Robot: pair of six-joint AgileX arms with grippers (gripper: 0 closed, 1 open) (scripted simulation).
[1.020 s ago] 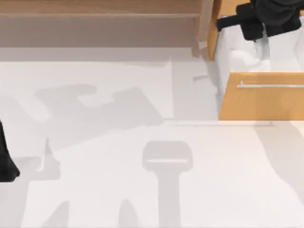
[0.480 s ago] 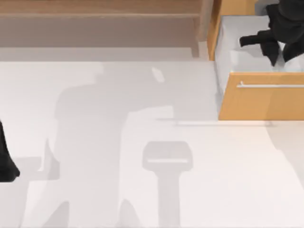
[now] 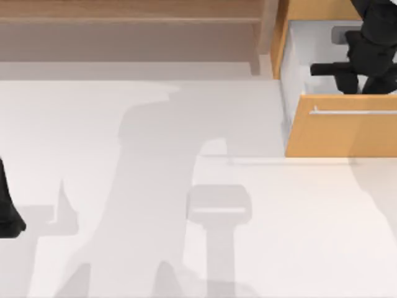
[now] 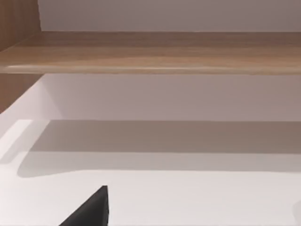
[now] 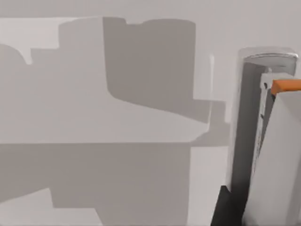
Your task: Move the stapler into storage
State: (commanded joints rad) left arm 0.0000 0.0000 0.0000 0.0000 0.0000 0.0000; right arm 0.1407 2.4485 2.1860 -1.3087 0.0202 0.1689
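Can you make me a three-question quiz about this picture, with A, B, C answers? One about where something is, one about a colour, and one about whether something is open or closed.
1. Where is the right tool?
A. over the drawer
B. by the shelf's left end
C. at the table's near edge

2. What colour is the drawer's front?
A. blue
B. orange-tan
C. black

3. How is the drawer?
A. shut
B. open
C. upside down

Answers:
1 A: the black tool hangs above the drawer's white inside at the top view's right; the left arm sits parked at the left edge.
2 B: the panel behind the silver handle is orange-tan.
3 B: its white inside shows from above.
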